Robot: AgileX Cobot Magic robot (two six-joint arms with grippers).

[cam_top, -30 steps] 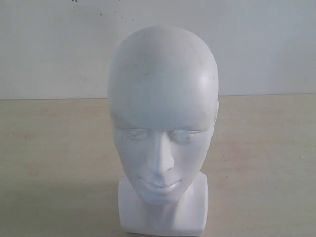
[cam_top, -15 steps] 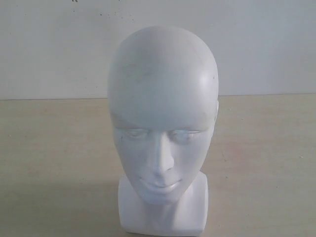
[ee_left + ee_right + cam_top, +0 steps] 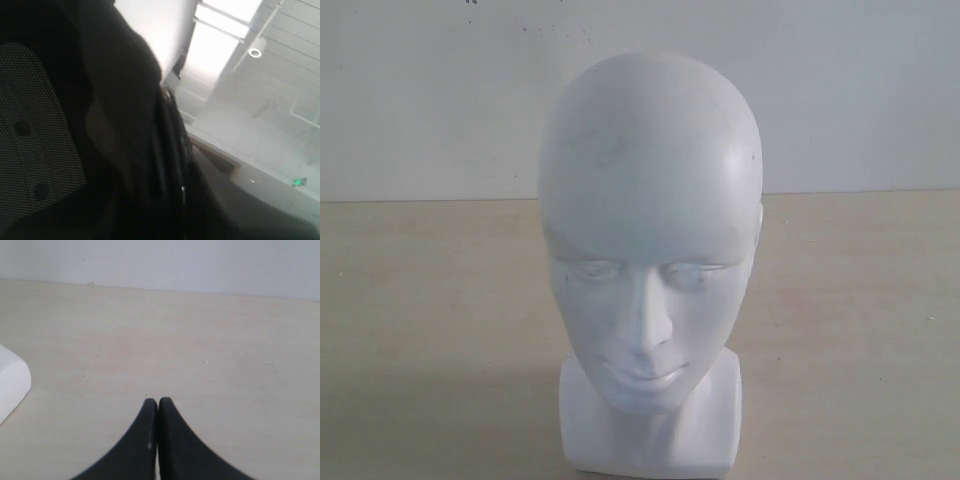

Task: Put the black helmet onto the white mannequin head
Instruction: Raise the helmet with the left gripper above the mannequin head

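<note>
The white mannequin head [image 3: 650, 220] stands upright on its blocky base at the middle of the table, face toward the exterior camera, crown bare. The black helmet [image 3: 115, 125] fills most of the left wrist view, with its mesh padded lining [image 3: 30, 125] to one side and its rim edge against the room's ceiling. It is held up off the table in my left gripper, whose fingers are lost in the dark mass. My right gripper [image 3: 158, 401] is shut and empty, low over bare table. A corner of the mannequin's base [image 3: 10, 385] shows beside it. Neither gripper nor helmet appears in the exterior view.
A pale wooden table [image 3: 440, 300] runs back to a white wall [image 3: 420, 100]. Ceiling light panels [image 3: 225, 25] and a wall ledge show past the helmet in the left wrist view.
</note>
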